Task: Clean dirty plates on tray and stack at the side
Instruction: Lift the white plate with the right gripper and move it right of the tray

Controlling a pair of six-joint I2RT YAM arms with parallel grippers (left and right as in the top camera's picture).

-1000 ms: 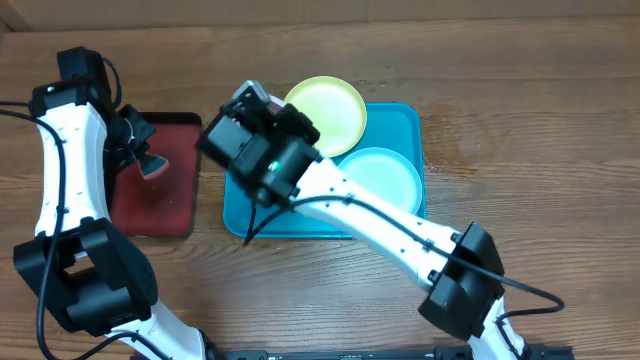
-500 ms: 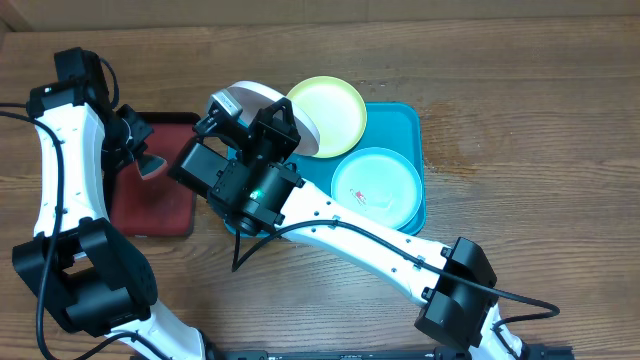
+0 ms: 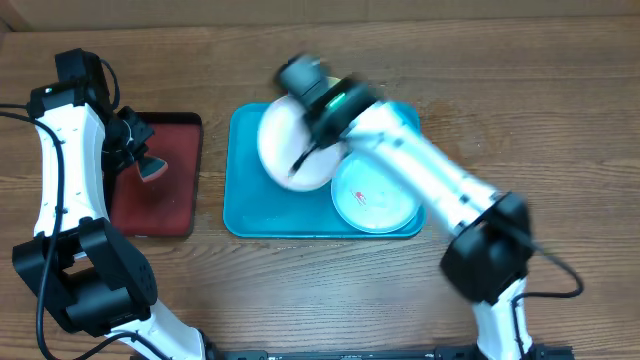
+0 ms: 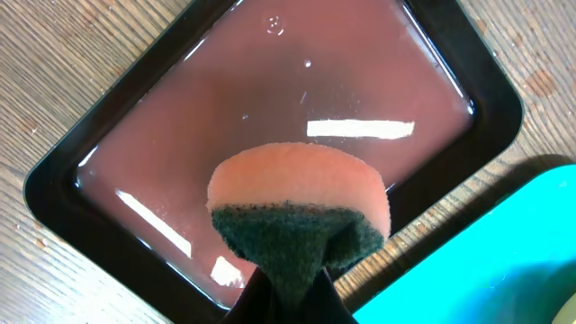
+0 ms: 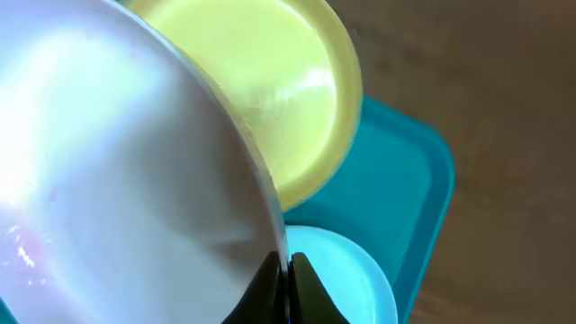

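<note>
gleaming white plate (image 5: 117, 180) (pink smear) overlaps yellow plate (image 5: 270, 90).

The right arm (image 3: 430, 180) slants across the teal tray (image 3: 245, 205), partly over the mint plate (image 3: 365, 205). The white plate (image 3: 285, 150) blocks the tray's upper middle. A sponge (image 3: 152, 170) hangs over the dark red tray (image 3: 160, 210). The teal tray's lower left and the table (image 3: 560, 100) at frame right lie open.

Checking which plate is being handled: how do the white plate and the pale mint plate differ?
The white plate is clamped at its rim by the right gripper; the mint plate lies free and flat in the teal tray. The mint plate carries a red smear; on the white plate I see none clearly. Both are round, shallow and alike in size.
</note>
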